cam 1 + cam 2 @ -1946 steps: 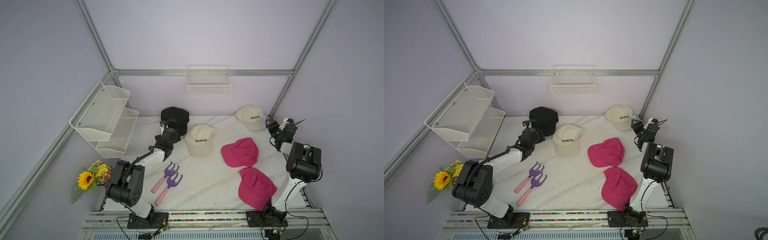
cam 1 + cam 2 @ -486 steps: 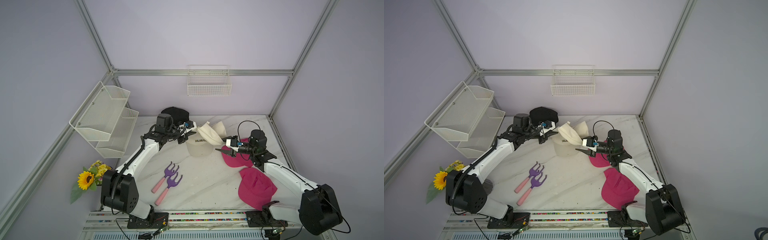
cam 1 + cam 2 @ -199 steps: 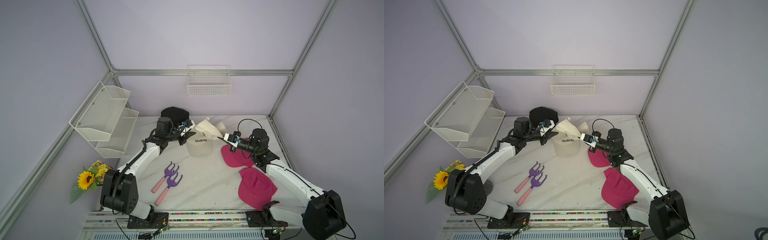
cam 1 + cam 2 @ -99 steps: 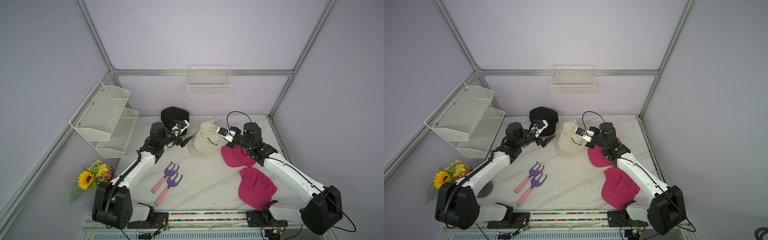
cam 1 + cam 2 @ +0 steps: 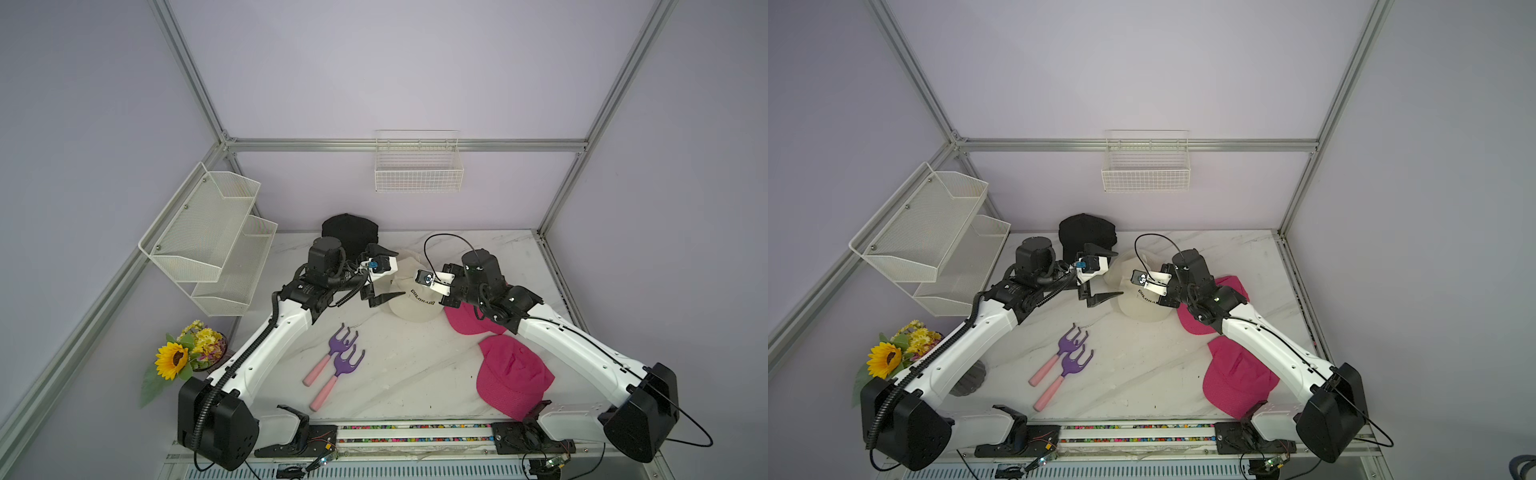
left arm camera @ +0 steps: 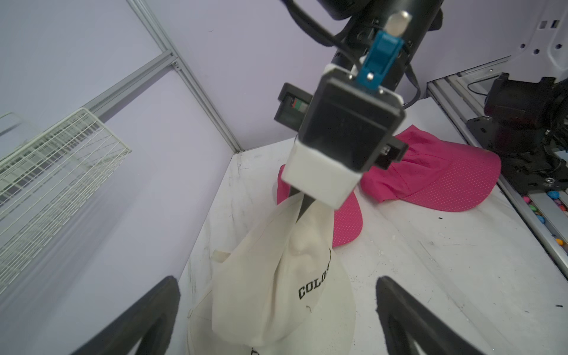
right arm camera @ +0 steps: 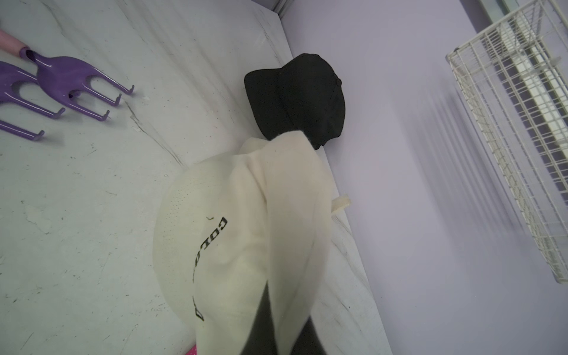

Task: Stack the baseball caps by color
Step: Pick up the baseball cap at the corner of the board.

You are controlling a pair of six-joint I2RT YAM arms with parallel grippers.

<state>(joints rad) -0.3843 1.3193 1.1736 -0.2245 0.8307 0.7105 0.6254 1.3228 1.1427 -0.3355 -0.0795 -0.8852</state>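
Items on table (image 5: 415,399): rear cap (image 5: 350,235) at back, against the wall; lettered cap (image 5: 419,307) mid-table, lying over an under-cap (image 6: 199,325); right cap (image 5: 465,326) just beside it; front-right cap (image 5: 513,374) nearer the front edge; two hand rakes (image 5: 336,361) side by side, front-left of centre. Left wall: tiered shelf (image 5: 208,241). Back wall: wire basket (image 5: 417,166). Off the table's left: flowers (image 5: 183,357).

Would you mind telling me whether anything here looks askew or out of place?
The top cream cap, pinched by the right hand, hangs folded and crooked over the lower cream cap instead of sitting squarely on it.
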